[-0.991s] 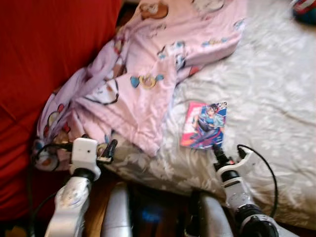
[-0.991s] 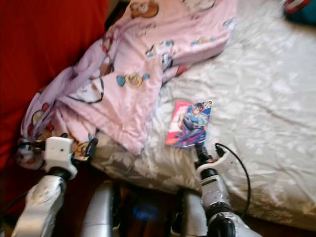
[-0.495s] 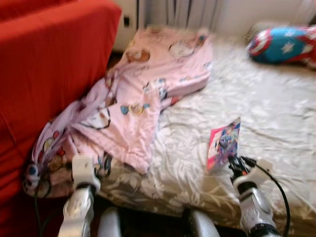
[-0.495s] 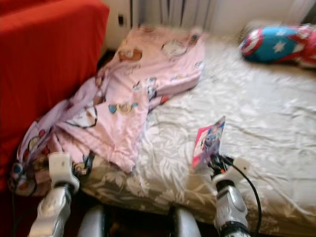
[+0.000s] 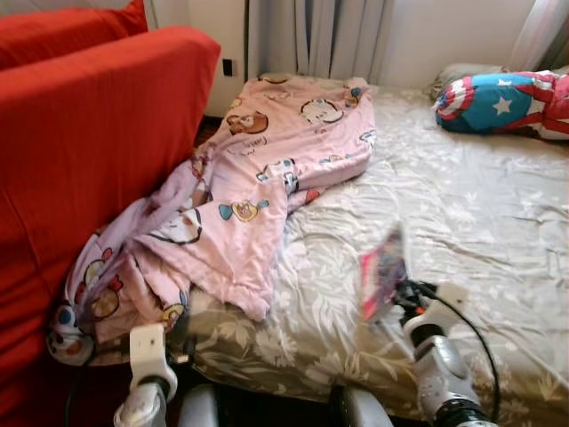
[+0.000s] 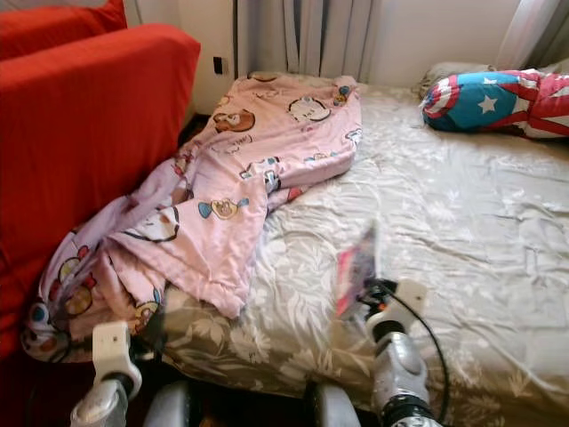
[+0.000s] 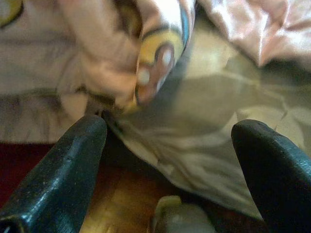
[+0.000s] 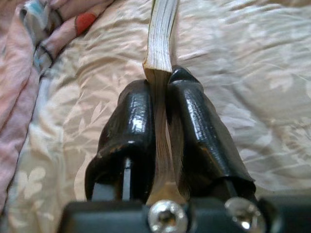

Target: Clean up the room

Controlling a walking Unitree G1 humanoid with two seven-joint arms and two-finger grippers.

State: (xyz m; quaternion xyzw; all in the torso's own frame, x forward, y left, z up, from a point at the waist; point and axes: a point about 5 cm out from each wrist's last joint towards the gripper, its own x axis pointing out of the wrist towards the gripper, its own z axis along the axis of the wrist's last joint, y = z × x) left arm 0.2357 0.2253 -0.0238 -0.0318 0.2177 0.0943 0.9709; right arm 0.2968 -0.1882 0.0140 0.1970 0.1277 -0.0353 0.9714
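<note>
My right gripper is shut on a thin comic book with a pink and blue cover, held on edge above the bed. In the right wrist view the book stands pinched between the two black fingers. My left gripper is open, low at the bed's near left corner, facing the hanging pink blanket and the sheet. A pink cartoon-print blanket lies crumpled over the left side of the bed and spills toward the floor.
The bed has a grey floral sheet. A red sofa stands close on the left. A blue, red and white star-print pillow lies at the far right by the curtains.
The right gripper has lifted the comic book off the sheet and tipped it on edge. The camera has tilted up, bringing the pillow, wall and curtains into view. The left arm sits lower.
</note>
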